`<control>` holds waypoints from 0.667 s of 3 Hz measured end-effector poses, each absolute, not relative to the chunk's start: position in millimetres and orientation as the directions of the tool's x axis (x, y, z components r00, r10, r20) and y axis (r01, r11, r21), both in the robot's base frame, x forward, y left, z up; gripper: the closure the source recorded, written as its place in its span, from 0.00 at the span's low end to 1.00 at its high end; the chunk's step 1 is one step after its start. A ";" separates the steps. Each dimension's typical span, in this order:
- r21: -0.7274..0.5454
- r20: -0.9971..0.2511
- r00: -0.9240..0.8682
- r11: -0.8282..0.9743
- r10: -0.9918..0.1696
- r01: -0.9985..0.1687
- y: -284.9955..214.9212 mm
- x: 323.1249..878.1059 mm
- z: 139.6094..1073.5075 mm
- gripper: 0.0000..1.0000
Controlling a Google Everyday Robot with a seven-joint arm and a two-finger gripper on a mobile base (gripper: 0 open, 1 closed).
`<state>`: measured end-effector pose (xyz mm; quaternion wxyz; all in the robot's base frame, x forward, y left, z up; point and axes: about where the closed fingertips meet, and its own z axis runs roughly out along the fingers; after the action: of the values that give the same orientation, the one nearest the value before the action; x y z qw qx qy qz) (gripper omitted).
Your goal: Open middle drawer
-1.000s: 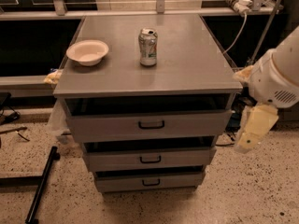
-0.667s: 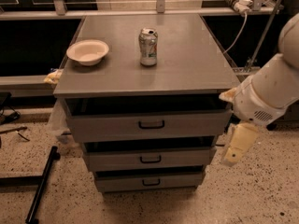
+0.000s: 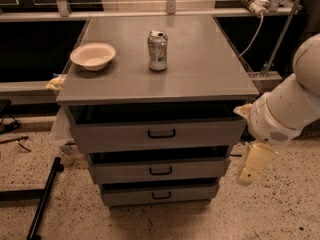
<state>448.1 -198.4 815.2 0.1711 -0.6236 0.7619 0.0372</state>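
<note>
**A:** What stands around the cabinet?

**B:** On its grey top there is a pale bowl near the left edge. A drinks can stands upright near the middle, well apart from the bowl. A black pole lies on the speckled floor to the left. A white cable hangs down behind the right rear corner.

**A:** And the middle drawer?

**B:** The middle drawer is the second grey front of three, with the top drawer above it and the bottom drawer below. Its small black handle sits at the centre, and the whole front is in plain view.

**A:** Where is the gripper?

**B:** The gripper hangs off the cabinet's right side, about level with the middle drawer. It points down at the floor, apart from the front and well away from the handle. It is spread wide open. The white arm rises from it to the right.

**A:** Anything inside the containers?

**B:** A dark gap lies above each drawer front, and what the drawers hold is hidden. I cannot tell what is in the can.
</note>
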 end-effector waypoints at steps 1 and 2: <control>-0.198 -0.300 -0.113 0.178 -0.947 -0.964 -196.6 444.5 770.9 0.00; -0.244 -0.313 -0.050 0.131 -0.948 -0.961 -187.1 453.3 713.0 0.00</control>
<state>453.3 -187.1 713.0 0.2021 -0.6588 0.7245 0.0157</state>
